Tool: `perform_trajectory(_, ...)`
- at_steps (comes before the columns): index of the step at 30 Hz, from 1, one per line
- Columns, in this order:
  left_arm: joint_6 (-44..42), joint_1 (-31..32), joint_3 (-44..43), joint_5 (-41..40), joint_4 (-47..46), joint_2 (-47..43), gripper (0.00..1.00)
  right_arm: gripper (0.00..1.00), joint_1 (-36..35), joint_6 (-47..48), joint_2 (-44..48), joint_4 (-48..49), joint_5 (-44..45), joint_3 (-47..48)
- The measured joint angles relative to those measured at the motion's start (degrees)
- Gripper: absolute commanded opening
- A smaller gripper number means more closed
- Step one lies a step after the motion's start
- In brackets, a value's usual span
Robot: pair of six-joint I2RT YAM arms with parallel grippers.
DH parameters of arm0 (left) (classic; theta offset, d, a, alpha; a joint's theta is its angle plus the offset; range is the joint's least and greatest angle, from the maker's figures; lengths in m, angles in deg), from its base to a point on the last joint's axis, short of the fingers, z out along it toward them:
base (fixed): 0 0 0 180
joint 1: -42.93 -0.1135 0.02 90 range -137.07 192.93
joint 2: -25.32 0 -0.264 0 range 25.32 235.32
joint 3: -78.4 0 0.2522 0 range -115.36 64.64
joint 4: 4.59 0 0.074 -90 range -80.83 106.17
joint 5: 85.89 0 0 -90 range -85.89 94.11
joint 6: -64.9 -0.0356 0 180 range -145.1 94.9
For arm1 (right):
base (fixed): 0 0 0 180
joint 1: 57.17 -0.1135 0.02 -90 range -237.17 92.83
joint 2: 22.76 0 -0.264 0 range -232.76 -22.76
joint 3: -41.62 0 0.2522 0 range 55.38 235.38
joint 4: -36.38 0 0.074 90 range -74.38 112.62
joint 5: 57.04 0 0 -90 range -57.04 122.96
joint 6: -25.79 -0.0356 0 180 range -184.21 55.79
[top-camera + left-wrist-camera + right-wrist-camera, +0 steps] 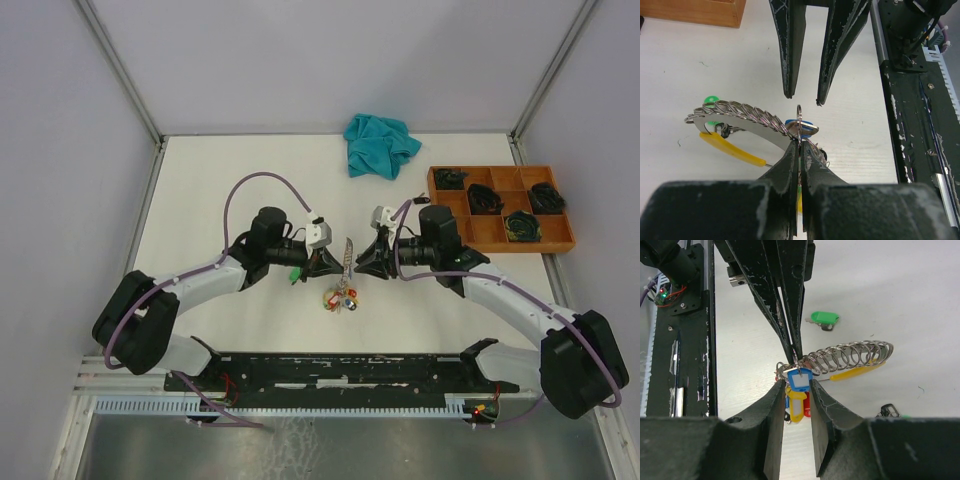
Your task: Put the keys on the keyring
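The keyring (pixel 347 254) hangs between the two grippers above the middle of the table. It is a silver ring (pixel 740 125) with a yellow sleeve (pixel 730 148) and several small split loops (pixel 850 357) strung along it. My left gripper (pixel 800 144) is shut on the ring's wire. Blue (pixel 800 380), yellow (pixel 796 407) and red tagged keys dangle from it as a cluster (pixel 342 298). My right gripper (pixel 797 384) is open, its fingertips either side of the blue tag. A green-tagged key (pixel 824 318) lies loose on the table.
An orange wooden tray (pixel 495 246) of dark items stands at the back right, and a teal cloth (pixel 380 145) lies behind the centre. A black rail (pixel 340 366) runs along the near edge. A small black clip (pixel 888 411) lies near the ring.
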Motion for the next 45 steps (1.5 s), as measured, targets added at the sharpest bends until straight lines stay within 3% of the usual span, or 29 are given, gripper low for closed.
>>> perform_trajectory(12, 0.7, 0.0, 0.0, 0.0, -1.0, 0.0, 0.03, 0.33, 0.1, -1.3, 0.0, 4.9, -0.4, -1.1)
perform_trajectory(24, 0.7, 0.0, 0.0, 0.0, -0.9, 0.0, 0.03, 0.26, 0.1, 2.4, -3.6, 4.5, -4.9, -0.1)
perform_trajectory(36, 0.7, 0.0, 0.0, 0.0, -0.9, 0.0, 0.03, 0.14, 0.1, 3.6, -6.8, 4.1, -7.8, 2.6)
perform_trajectory(41, 0.7, 0.0, 0.0, 0.0, -0.6, 0.0, 0.03, 0.01, 0.1, 4.8, -7.3, 2.0, -8.2, 3.1)
perform_trajectory(45, 2.4, 0.0, 0.0, -0.1, -0.6, 0.0, 0.03, 0.01, 0.1, 6.3, -7.3, -0.1, -8.3, 3.7)
